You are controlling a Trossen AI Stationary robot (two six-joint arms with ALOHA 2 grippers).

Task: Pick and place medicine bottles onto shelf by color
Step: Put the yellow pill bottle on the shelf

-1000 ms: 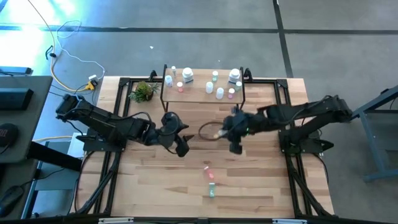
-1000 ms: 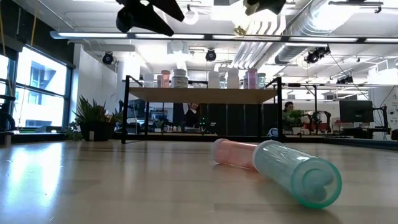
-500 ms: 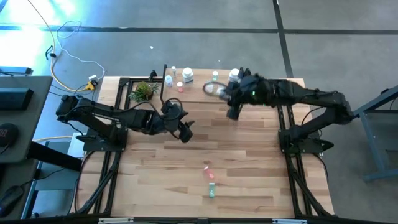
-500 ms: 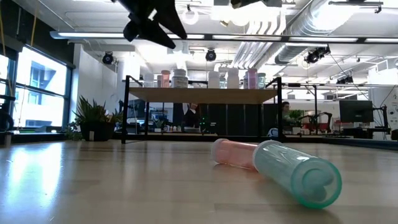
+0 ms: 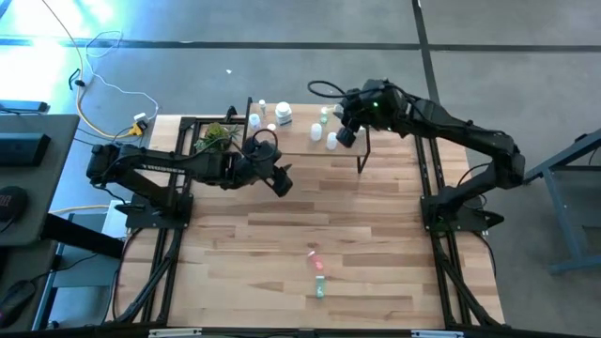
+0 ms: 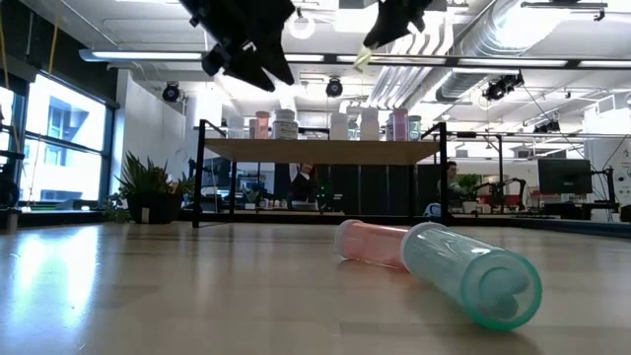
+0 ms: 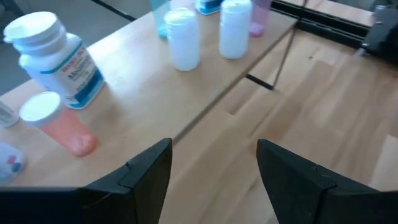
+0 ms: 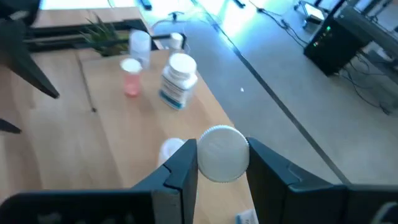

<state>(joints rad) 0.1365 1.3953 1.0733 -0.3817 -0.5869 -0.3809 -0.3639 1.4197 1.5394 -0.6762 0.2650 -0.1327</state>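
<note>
Sorting is well along: most medicine bottles (image 5: 331, 141) stand on the shelf (image 5: 300, 143), where the right end effector (image 8: 214, 163) grips a white-capped bottle (image 8: 224, 153); the left end effector (image 7: 214, 168) (fingers apart, empty) hovers nearby; pink bottle (image 5: 316, 262) and green bottle (image 5: 320, 288) remain on the surface (image 5: 376, 244).

Bright, even light throughout. Blue-white glare flares on the floor (image 5: 56, 38) in the high view. The low view's nearest bottle (image 6: 473, 273) looks soft.
</note>
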